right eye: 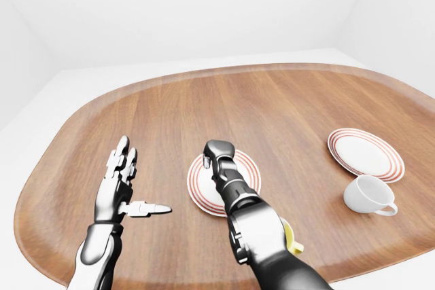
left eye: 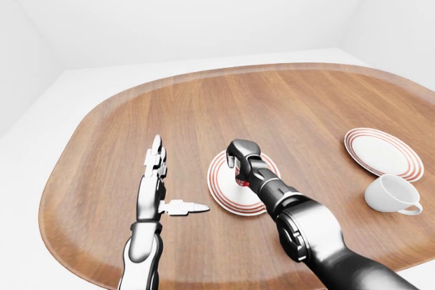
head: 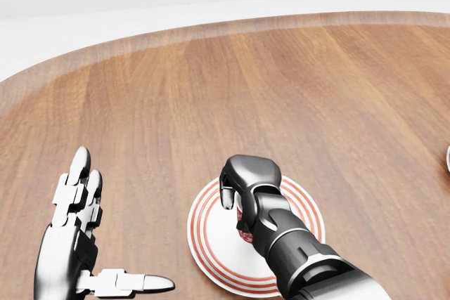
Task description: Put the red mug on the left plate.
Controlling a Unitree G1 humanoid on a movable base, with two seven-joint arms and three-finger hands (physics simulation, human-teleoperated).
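Nearest me, left of the left plate point(left eye: 224, 188), my left hand point(left eye: 155, 180) hovers with fingers spread wide. Over that plate my right hand point(head: 247, 182) is curled round the red mug point(left eye: 242, 183). Far right of it sit another plate point(left eye: 383, 153) and a white cup point(left eye: 391, 193).

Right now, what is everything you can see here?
table: one, brown wood, fills the views
plates: two, white with red rings; left plate under the right hand, the other at the left-eye view's right
red mug: one, mostly hidden by the right hand, over the left plate
white cup: one, just below the right-side plate
yellow thing: one, partly hidden behind the right arm, cannot identify
left hand: open, over bare wood
right hand: closed on the red mug
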